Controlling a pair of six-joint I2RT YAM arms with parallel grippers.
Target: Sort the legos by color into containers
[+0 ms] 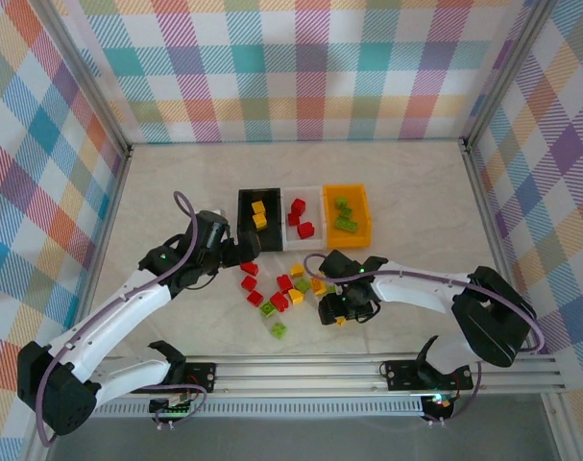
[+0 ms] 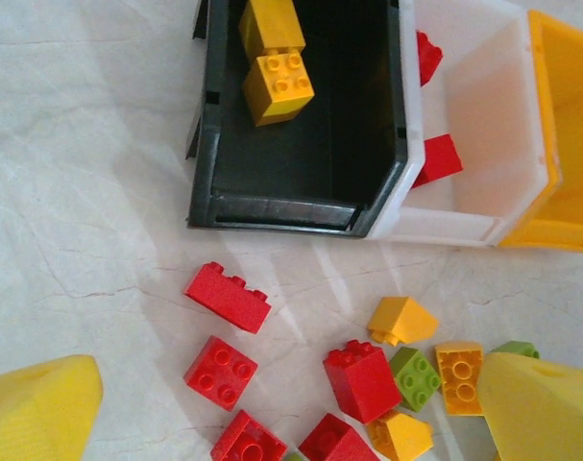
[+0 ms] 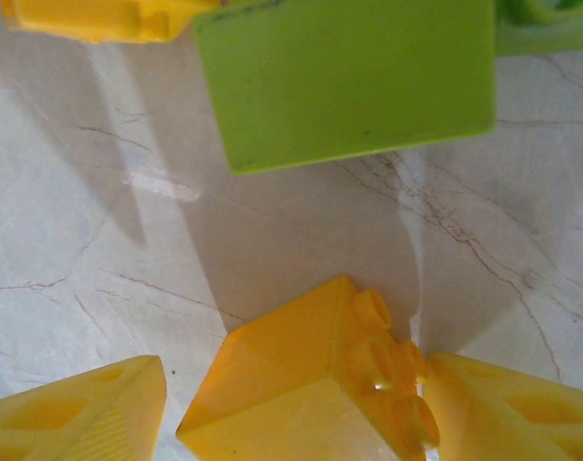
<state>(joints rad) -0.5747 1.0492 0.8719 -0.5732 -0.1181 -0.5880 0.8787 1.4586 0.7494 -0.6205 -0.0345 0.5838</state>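
Observation:
Three bins stand side by side: black (image 1: 257, 213) with yellow legos (image 2: 279, 86), white (image 1: 315, 216) with red legos (image 1: 298, 206), orange (image 1: 363, 213) with green ones (image 1: 345, 223). Loose red (image 1: 250, 269), green (image 1: 278, 329) and yellow (image 1: 297, 270) legos lie scattered in front of them. My left gripper (image 1: 235, 252) hangs open above the pile's left side, with red legos (image 2: 220, 371) below its wide-spread fingers (image 2: 36, 408). My right gripper (image 3: 296, 403) is low at the table, open around a tilted yellow lego (image 3: 301, 384) whose studs touch the right finger (image 3: 502, 413).
A large green lego (image 3: 349, 77) and another yellow one (image 3: 89, 19) lie just beyond the right gripper. Checked walls enclose the table (image 1: 176, 192) on three sides. A metal rail (image 1: 310, 370) runs along the near edge.

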